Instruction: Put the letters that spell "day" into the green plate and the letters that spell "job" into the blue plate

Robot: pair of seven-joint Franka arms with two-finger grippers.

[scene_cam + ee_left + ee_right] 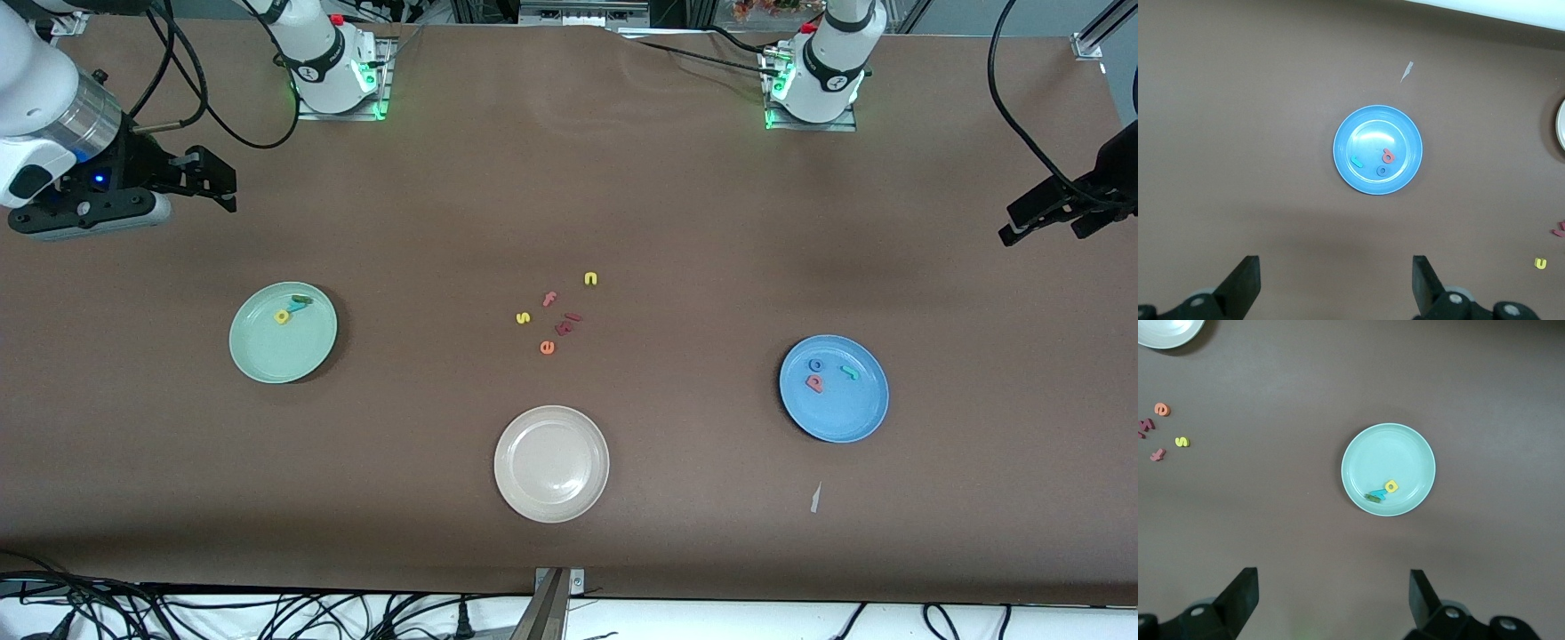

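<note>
green plate (283, 332): sits on the tabletop (569, 178) toward the right arm's end. contents: yellow "a" (282, 316), teal "y" (295, 308) and dark green "d" (303, 299), lying close together near the rim farthest from the front camera, the green and teal pieces touching or overlapping. all three letters of "day" accounted for.

blue plate (834, 388): toward the left arm's end of the tabletop. contents: blue ring "o" (815, 364), salmon-red "b" (813, 383), teal "j" (851, 372), each lying apart from the others in the half of the plate farther from the front camera. all three letters of "job" accounted for.

beige plate (551, 463): between the two, nearer the front camera; holds nothing.

loose letters, mid-tabletop, not part of either word: yellow "n" (590, 279), yellow "s" (523, 317), red "f" (549, 299), orange "e" (547, 348), and two dark red pieces (567, 324) too small to read.

right tool (209, 178): raised over bare tabletop at the right arm's end, fingers spread wide, holding nothing; its wrist view looks straight down at the green plate.

left tool (1040, 218): raised at the left arm's end near the edge of the front view, fingers spread, holding nothing; its wrist view looks down on the blue plate.

status, as judged: both words sorted, nothing left to move; task looks complete.
</note>
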